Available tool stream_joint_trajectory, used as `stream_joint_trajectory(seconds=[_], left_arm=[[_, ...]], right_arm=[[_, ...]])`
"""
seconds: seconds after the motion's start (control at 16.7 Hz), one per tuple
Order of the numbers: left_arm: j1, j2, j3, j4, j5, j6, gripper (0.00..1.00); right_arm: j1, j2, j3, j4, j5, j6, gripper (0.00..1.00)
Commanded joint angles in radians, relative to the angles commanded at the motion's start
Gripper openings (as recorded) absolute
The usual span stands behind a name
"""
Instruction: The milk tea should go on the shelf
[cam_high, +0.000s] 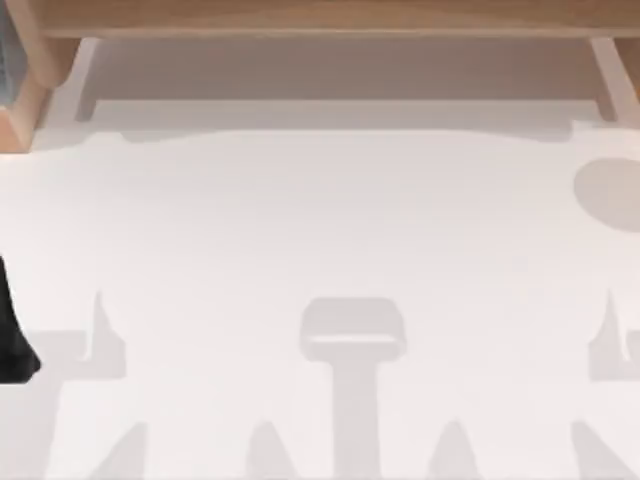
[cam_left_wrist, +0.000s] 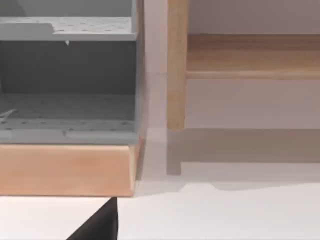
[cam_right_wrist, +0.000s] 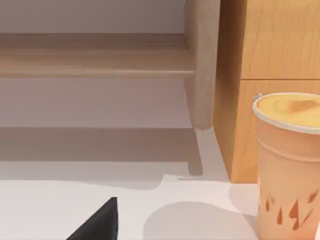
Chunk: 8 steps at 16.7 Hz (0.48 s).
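The milk tea (cam_right_wrist: 287, 165) is a peach-orange cup with a creamy top, standing upright on the white table in the right wrist view, close to a wooden block. A black part of my right gripper (cam_right_wrist: 97, 224) shows low in that view, apart from the cup. The shelf (cam_high: 320, 20) is a long light-tan board along the far edge of the table. Its board (cam_right_wrist: 95, 55) and an upright post (cam_right_wrist: 202, 65) rise behind the cup. My left gripper (cam_left_wrist: 97, 225) shows as a black wedge near the shelf's other post (cam_left_wrist: 176, 65). My left arm (cam_high: 12, 340) is at the table's left edge.
A grey unit on a wooden base (cam_left_wrist: 67, 170) stands left of the shelf, also at the far left corner (cam_high: 15, 90). A wooden block (cam_right_wrist: 270, 50) stands beside the right post. A round shadow (cam_high: 610, 195) lies on the white table (cam_high: 320, 230) at the right edge.
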<state>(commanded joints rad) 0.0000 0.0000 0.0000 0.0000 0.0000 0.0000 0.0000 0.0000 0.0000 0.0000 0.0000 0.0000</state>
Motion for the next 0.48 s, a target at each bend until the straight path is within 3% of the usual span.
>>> stream_joint_trajectory(seconds=[0.24,0.48], left_arm=[[0.0,0.0,0.0,0.0,0.0,0.0,1.0],[0.0,0.0,0.0,0.0,0.0,0.0,1.0]], right_arm=[[-0.008,0.031,0.008,0.029,-0.007,-0.001,1.0],[-0.051,0.22,0.049,0.196,-0.049,-0.005,1.0]])
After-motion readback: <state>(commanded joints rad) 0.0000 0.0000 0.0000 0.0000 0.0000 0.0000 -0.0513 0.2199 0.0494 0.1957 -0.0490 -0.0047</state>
